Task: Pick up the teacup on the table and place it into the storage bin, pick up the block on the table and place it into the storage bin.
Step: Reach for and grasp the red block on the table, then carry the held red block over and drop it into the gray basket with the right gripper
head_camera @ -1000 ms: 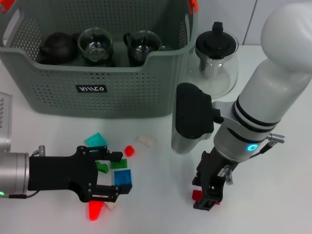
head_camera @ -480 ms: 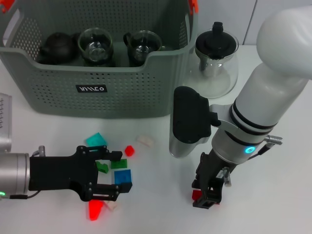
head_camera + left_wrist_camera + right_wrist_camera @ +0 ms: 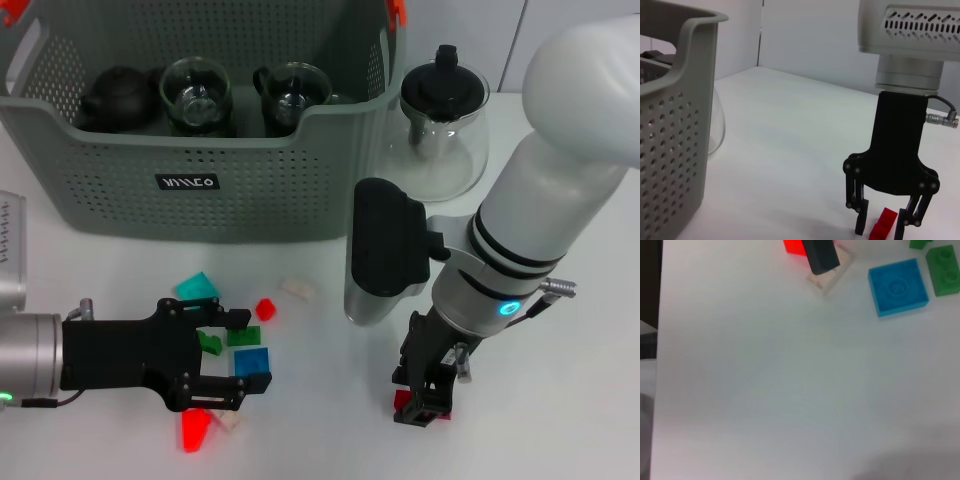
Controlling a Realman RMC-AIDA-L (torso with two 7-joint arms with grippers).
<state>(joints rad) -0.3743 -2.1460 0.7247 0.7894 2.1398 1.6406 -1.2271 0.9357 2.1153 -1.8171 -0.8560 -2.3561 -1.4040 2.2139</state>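
while the right gripper reaches down to the table toward its near edge, we see its black fingers spread narrowly on either side of a small red block, the tips at the tabletop; we cannot tell whether they touch it. the storage bin stands at the far left of the table, and its small black label carries white lettering we cannot read. inside the bin sit a dark teapot and two glass teacups, side by side. a glass teapot with a black lid stands on the table just beside the bin's right wall. the left gripper lies low near the table's near left edge, its fingers wide apart over a scatter of loose blocks: a blue block and a green one lie between them, a teal one and a cream one are farther toward the bin.
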